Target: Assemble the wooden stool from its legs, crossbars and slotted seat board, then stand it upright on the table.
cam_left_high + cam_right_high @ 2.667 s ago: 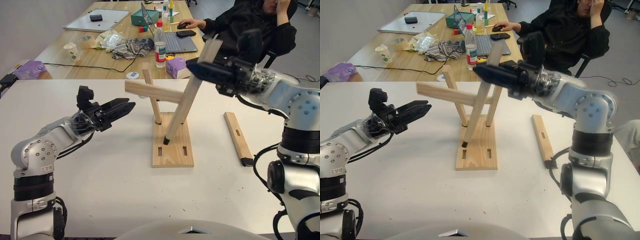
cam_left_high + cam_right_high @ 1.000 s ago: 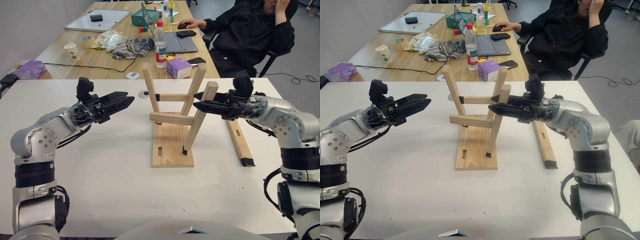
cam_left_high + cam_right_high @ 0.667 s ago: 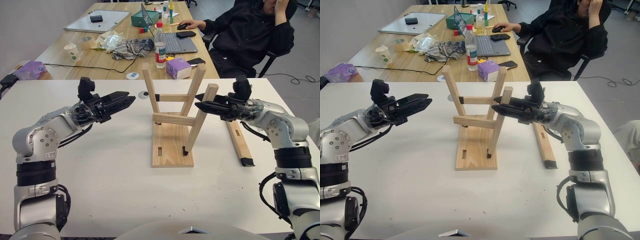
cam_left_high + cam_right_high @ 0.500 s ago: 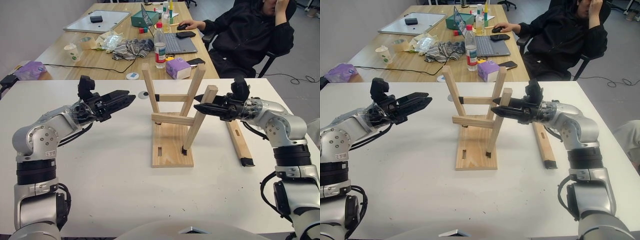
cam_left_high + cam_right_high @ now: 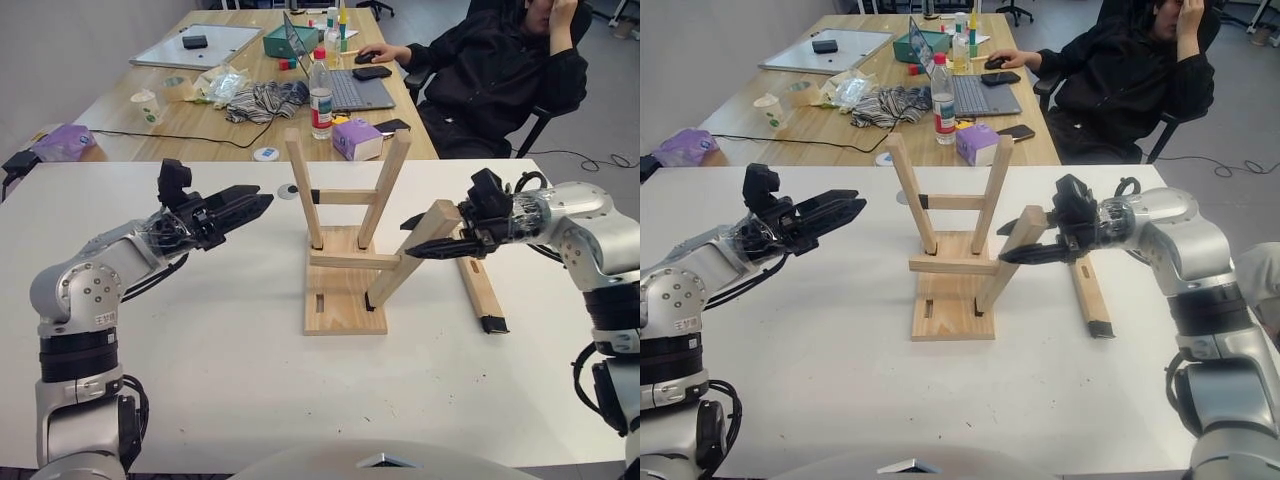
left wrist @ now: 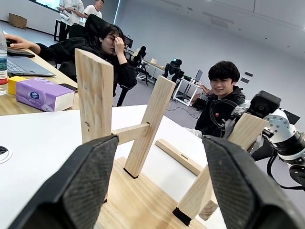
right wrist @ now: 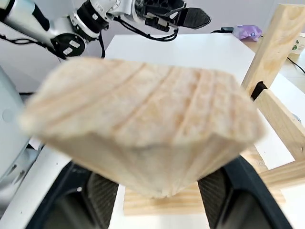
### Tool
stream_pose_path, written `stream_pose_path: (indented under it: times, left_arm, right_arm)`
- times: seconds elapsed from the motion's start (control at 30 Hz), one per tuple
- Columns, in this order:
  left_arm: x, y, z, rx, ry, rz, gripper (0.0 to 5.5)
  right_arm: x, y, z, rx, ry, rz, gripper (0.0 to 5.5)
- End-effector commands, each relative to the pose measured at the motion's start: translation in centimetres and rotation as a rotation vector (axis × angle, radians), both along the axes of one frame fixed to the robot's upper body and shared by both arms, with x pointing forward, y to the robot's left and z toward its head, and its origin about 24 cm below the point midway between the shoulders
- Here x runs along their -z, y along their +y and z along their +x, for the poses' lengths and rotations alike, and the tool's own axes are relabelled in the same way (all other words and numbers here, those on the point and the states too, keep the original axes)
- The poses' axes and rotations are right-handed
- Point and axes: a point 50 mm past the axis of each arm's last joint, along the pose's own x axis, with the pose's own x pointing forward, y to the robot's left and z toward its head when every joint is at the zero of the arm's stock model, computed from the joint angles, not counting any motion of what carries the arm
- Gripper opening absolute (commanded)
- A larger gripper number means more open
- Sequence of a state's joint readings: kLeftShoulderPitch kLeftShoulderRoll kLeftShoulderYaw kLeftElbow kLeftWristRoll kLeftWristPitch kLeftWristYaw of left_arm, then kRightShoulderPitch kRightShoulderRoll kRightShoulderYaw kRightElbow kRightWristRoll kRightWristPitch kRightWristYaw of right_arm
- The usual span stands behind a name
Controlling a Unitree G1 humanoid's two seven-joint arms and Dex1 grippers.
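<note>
The seat board point(image 5: 338, 312) lies flat on the table point(image 5: 220, 350), with two upright legs point(image 5: 304, 190) in its far slots. The right gripper point(image 5: 416, 239) clamps the top of a tilted third leg point(image 5: 398, 272), whose foot rests at a near slot. The left gripper point(image 5: 250, 203) hovers to the left of the board, fingers spread and empty.
</note>
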State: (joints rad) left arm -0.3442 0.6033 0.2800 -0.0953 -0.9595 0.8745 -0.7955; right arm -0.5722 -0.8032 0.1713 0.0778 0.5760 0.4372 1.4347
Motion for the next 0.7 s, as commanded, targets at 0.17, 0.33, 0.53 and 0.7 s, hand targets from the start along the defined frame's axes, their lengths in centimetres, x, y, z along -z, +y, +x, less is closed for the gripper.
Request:
stream_pose_path:
  times: [0.17,0.33,0.53,0.7]
  left_arm:
    - [1.4,-0.7,-0.7,-0.057,0.012,-0.028,3.23]
    - [3.2,-0.9,-0.5,-0.133,0.044,0.014,3.23]
    - [4.0,-0.9,-0.7,-0.184,0.050,0.019,3.23]
    - [4.2,-0.7,-0.4,-0.225,0.043,0.006,3.23]
  right_arm:
    - [6.5,0.6,-1.1,0.106,0.124,-0.380,2.07]
    - [7.8,0.2,-0.4,0.109,0.219,-0.500,2.07]
    - [8.8,0.8,-0.1,0.118,0.240,-0.486,2.44]
    - [5.7,0.9,1.9,0.193,0.156,-0.394,3.42]
